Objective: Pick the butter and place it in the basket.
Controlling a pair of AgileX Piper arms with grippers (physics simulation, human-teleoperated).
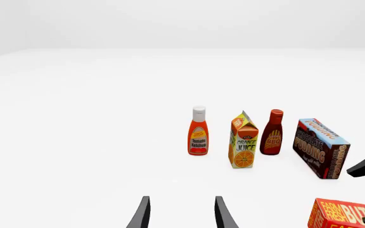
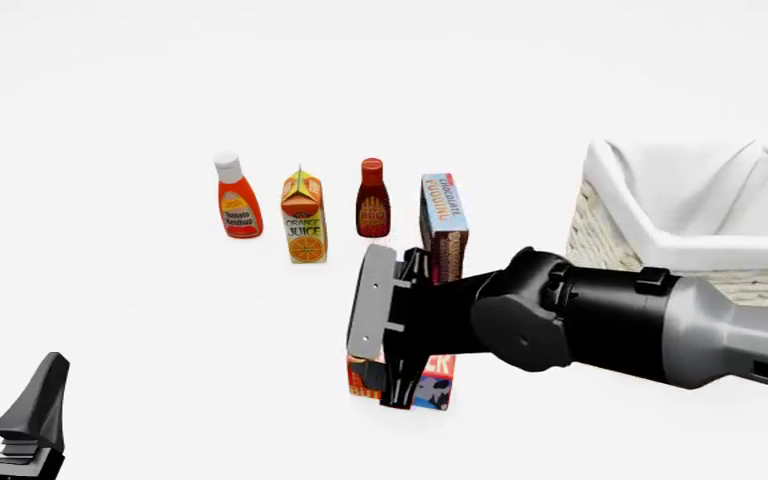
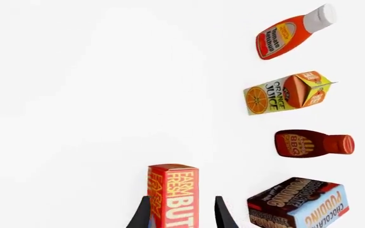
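Fingers (image 3: 143,216) astride "FARM FRESH BUTTER" box (image 3: 173,194), nr "CHOCOLATE PUDDING" (image 3: 296,204)

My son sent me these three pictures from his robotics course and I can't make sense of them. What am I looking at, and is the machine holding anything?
These are computer-simulated pictures of two robot arms at a white table. The middle picture looks over the arms from behind. The other two come from cameras behind each hand.

At the back stand a ketchup bottle, an orange juice carton, a barbecue sauce bottle and a pudding box. To the right is a wicker basket lined with cloth.

The right hand has its two fingers either side of the butter, which stands on the table. Whether they already squeeze it, I cannot tell. The left hand is open and holds nothing.
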